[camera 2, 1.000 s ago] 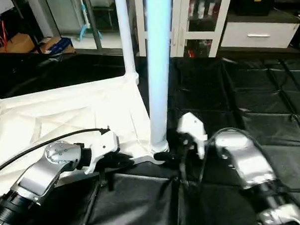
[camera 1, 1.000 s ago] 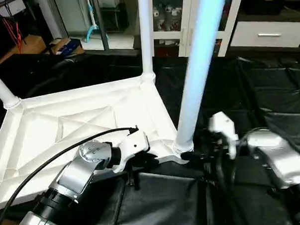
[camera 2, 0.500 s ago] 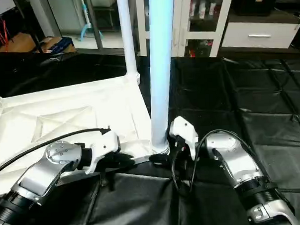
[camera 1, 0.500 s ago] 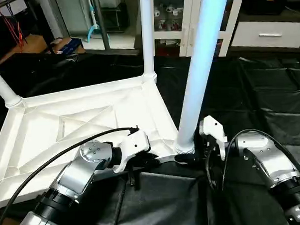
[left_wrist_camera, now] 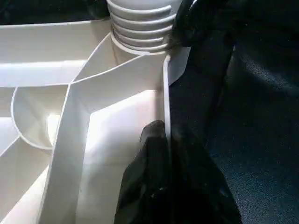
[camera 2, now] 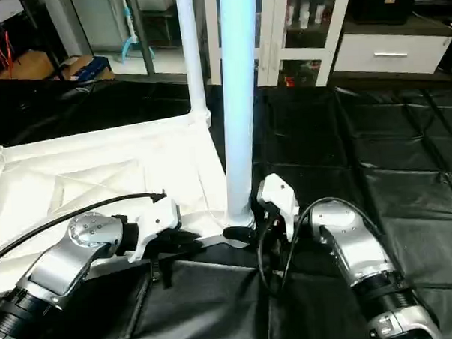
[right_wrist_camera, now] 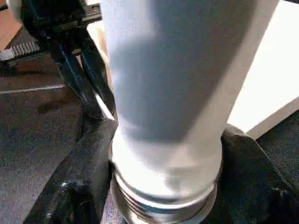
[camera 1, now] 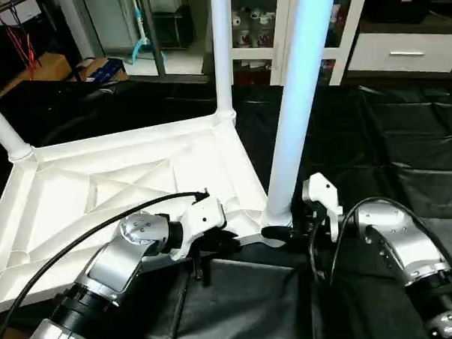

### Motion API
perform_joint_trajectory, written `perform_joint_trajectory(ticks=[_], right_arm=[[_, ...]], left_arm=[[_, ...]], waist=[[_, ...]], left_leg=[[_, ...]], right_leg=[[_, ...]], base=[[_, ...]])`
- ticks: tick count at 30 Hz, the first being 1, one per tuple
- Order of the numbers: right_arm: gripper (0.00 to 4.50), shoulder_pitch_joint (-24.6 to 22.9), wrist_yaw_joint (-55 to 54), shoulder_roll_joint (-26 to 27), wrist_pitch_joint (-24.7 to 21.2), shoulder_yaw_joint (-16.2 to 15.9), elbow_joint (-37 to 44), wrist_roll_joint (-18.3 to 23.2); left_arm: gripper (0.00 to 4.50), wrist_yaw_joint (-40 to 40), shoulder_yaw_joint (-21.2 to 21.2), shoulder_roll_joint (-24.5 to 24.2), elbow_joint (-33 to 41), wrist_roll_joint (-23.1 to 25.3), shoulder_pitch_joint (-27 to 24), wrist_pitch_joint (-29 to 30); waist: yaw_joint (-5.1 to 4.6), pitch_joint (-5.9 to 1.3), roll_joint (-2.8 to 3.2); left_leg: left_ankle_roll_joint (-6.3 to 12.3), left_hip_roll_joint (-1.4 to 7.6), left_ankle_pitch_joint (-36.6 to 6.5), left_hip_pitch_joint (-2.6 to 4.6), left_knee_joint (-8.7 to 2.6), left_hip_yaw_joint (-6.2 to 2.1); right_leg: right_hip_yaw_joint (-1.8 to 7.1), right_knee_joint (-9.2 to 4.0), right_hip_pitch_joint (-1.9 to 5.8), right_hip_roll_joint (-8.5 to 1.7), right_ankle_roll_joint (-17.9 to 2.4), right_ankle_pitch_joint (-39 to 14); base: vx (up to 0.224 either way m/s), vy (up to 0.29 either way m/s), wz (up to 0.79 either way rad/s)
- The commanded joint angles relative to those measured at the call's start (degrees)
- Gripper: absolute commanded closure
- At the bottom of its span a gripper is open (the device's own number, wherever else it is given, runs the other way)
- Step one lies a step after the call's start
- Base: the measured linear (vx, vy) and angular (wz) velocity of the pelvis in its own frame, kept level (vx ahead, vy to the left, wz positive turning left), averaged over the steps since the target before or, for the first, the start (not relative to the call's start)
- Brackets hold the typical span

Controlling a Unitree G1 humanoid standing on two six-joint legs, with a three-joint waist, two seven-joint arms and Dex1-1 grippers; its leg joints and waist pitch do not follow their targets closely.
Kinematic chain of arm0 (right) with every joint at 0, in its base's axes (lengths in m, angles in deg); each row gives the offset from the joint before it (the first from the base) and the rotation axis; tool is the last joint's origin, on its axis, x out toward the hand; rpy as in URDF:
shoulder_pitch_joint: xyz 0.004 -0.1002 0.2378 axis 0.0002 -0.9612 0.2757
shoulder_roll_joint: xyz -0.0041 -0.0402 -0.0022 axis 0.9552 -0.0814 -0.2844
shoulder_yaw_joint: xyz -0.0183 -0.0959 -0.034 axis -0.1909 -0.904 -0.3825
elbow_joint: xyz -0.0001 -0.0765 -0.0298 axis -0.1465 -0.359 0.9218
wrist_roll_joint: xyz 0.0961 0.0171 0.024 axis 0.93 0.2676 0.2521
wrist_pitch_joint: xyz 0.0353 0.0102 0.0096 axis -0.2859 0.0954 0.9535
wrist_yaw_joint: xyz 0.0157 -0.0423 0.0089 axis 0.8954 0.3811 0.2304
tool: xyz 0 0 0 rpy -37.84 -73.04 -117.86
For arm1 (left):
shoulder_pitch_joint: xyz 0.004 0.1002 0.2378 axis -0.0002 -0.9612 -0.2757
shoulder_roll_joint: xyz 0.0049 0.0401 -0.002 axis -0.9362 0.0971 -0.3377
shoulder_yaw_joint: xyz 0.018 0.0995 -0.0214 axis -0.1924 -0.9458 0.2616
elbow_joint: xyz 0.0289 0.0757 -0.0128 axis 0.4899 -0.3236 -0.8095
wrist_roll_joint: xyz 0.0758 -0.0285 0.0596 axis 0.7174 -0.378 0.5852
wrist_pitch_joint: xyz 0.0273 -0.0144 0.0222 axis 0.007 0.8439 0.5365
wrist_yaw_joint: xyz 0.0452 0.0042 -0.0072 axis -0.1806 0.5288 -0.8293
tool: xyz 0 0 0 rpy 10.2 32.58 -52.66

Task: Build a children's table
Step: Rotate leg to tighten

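- Right gripper [camera 2: 242, 234] has come in from the lower right toward the frame's centre since a second ago, and its black fingers [right_wrist_camera: 81, 186] now flank the threaded base of the near tall tapered white plastic leg [camera 1: 295, 114], narrower than before; whether they press it I cannot tell.
- Left gripper [camera 1: 218, 246] has not shifted, pinched together on the near rim of the white plastic square table top [camera 1: 129, 185], left of that leg's corner socket.
- Table top lies ribbed underside up on black sheeting [camera 1: 405, 139], filling the left and centre of the head views.
- Near leg stands upright at centre; two more white legs [camera 1: 221, 53] rise from the far corner and the left corner.
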Motion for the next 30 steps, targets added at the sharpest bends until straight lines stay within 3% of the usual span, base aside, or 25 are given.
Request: perform_joint_trajectory(ticks=[1,5,9,14,16,18,20,21,24,30], right_arm=[[1.77,-0.90,0.24,0.83,-0.03,-0.63,1.63,0.86],[1.77,-1.12,-1.24,1.62,-0.18,-0.23,1.50,0.66],[1.77,-0.44,-9.35,4.52,-0.47,1.28,-0.54,-1.46],[1.78,1.35,-27.27,11.49,-3.12,4.72,-5.50,-4.55],[1.78,3.87,-40.46,17.62,-4.28,6.34,-10.75,-6.35],[1.78,5.16,-45.89,20.36,-4.05,6.42,-13.35,-7.42],[1.78,6.24,-50.65,22.45,-2.98,6.36,-15.41,-8.83],[1.78,6.68,-52.48,23.19,-2.52,6.17,-16.15,-9.57],[1.78,7.87,-53.17,24.76,-0.32,5.92,-17.46,-10.03],[1.78,8.19,-46.45,25.89,4.12,7.56,-14.98,-6.11]], left_arm=[[4.50,0.52,-0.57,0.14,1.12,0.12,-0.21,-0.48],[4.50,0.03,-0.64,0.38,0.91,0.35,-0.22,-0.44],[4.50,-2.91,-0.84,1.15,-0.37,2.18,0.19,-0.13],[4.50,-10.67,0.18,5.09,-5.37,4.70,2.96,2.00],[4.50,-17.27,0.82,9.60,-10.68,6.15,6.31,3.53],[4.50,-21.21,1.46,12.09,-13.93,6.84,8.37,3.98],[4.50,-24.20,1.91,14.11,-16.83,7.41,10.25,3.67],[4.50,-25.27,2.11,14.90,-17.97,7.54,10.98,3.47],[4.50,-27.08,2.57,16.29,-20.10,8.08,12.46,3.14],[4.50,-26.21,2.59,16.04,-20.58,8.56,12.67,1.96]], waist=[[-0.33,-3.55,-0.64],[-0.44,-3.51,-0.69],[-0.60,-3.35,-0.61],[-1.86,-3.01,-0.69],[-2.52,-2.95,-0.74],[-2.94,-2.91,-0.68],[-3.05,-3.02,-0.79],[-3.25,-2.95,-1.05],[-2.93,-3.13,-1.05],[-2.79,-3.19,-0.80]], left_leg=[[4.56,1.71,-7.53,0.19,-4.55,-0.26],[4.30,1.66,-7.85,0.17,-4.58,-0.22],[3.60,1.62,-8.52,0.20,-4.68,-0.23],[0.81,1.22,-12.07,0.15,-5.11,-0.37],[-0.29,1.14,-13.91,0.11,-5.31,-0.64],[-0.82,0.98,-15.32,0.39,-5.26,-0.68],[-0.52,1.02,-15.87,0.37,-5.29,-0.80],[-0.40,0.85,-15.57,0.30,-5.20,-0.60],[0.58,0.97,-14.90,0.27,-5.19,-0.58],[2.05,1.17,-13.45,-0.10,-5.25,-0.56]], right_leg=[[1.71,-3.64,3.38,-2.60,-14.78,-9.10],[1.73,-3.75,3.33,-2.59,-14.51,-9.79],[1.75,-4.03,3.17,-2.60,-13.74,-12.11],[1.71,-4.71,2.90,-2.57,-11.25,-19.51],[1.61,-4.94,2.79,-2.55,-10.08,-22.21],[1.63,-5.31,2.45,-2.60,-9.69,-23.88],[1.62,-5.48,2.54,-2.70,-9.14,-24.28],[1.68,-5.72,2.23,-2.61,-9.06,-24.31],[1.77,-5.57,2.39,-2.74,-9.53,-22.14],[1.68,-5.08,2.88,-2.77,-11.38,-17.72]], base=[[0.000,0.000,0.00],[0.000,0.000,0.00],[0.000,0.000,0.00],[0.000,0.000,0.00],[0.000,0.000,0.00],[0.000,0.000,0.00],[0.000,0.000,0.00],[0.000,0.000,0.00],[0.000,0.000,0.00],[0.000,0.000,0.00]])
